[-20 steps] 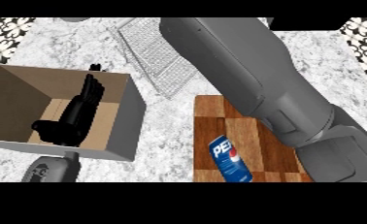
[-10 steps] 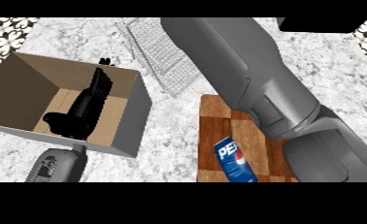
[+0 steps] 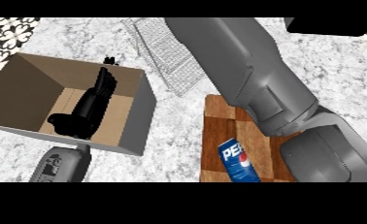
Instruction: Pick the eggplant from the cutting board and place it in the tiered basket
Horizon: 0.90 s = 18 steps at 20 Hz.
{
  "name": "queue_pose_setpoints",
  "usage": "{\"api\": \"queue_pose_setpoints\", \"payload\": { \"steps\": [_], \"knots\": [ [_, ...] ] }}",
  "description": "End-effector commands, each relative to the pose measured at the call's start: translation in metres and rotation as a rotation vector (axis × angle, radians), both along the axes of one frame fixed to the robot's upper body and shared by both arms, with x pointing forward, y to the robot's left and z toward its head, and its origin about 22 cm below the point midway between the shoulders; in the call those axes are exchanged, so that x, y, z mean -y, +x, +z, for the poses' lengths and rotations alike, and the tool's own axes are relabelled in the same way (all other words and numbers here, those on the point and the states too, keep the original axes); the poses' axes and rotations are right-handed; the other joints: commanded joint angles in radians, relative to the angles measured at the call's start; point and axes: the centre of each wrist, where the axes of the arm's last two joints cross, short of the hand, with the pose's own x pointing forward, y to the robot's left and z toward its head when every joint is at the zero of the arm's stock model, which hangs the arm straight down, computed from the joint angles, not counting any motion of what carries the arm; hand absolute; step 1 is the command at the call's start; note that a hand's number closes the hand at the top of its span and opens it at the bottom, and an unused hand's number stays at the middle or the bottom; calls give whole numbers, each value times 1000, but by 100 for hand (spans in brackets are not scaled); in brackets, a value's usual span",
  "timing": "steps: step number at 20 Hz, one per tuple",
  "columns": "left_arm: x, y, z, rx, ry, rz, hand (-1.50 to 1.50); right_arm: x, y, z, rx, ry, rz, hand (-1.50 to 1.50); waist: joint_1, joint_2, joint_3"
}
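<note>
No eggplant shows in the head view. The wooden cutting board lies at the lower right with a blue Pepsi can on its near end. My right forearm crosses the board and runs up past the wire tiered basket to the top edge, where the right hand is out of sight. My left hand stands open with its fingers pointing up, over the open cardboard box.
The cardboard box fills the left side of the marble counter. Patterned black-and-white floor shows beyond the far left corner, and a dark object at the far right corner.
The box, left hand and can have drifted right in the view. The right forearm stays stretched toward the far edge, now covering more of the basket.
</note>
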Motion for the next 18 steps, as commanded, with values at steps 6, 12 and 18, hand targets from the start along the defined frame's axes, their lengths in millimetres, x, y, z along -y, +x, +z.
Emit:
{"api": "queue_pose_setpoints", "payload": {
  "steps": [6,12,18],
  "knots": [
    [23,-13,-28,-128,10,-70,0,13,7,-1,-128,434,-124,-150,11,11,-7],
    [6,-9,-28,-125,33,-33,0,11,6,4,14,491,-163,-150,5,3,-8],
    [-2,-11,-30,-162,15,2,0,17,13,-1,211,341,-342,-150,-54,-17,-10]
  ]
}}
